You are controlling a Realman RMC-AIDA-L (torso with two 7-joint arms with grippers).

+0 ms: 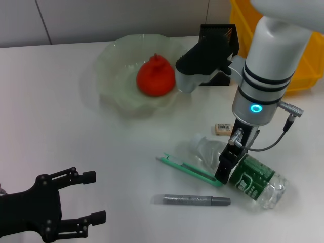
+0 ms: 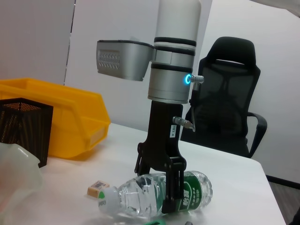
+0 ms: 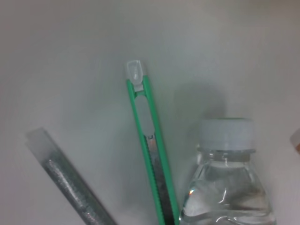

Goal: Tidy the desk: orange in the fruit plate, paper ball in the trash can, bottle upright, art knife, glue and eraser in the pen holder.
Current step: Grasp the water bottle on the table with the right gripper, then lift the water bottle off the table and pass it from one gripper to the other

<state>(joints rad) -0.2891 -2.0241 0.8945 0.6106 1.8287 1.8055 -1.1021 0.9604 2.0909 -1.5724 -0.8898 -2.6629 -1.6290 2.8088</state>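
My right arm reached straight down over the worktop [image 1: 61, 101], its wrist ring glowing blue, and my right tool [image 1: 229, 169] stood with its fingers open around the middle of the bottle [image 1: 248, 174], which lay on its side with the cap pointing toward the fruit plate [image 1: 114, 71]. My left tool [image 1: 76, 200] hung low at the near left corner, fingers spread wide and empty.

The art knife [image 1: 190, 170] lay just beside the bottle, and the glue [image 1: 191, 200] lay nearer me, apart from both. The eraser [image 1: 222, 128] sat on the worktop beyond the bottle's neck. The orange [image 1: 155, 77] rested in the fruit plate. The pen holder [image 1: 218, 35] stood at the far edge, with the trash can [image 1: 304, 71] beside it.

The worktop was plain white. A black office chair [image 2: 229, 93] stood before a pale wall.
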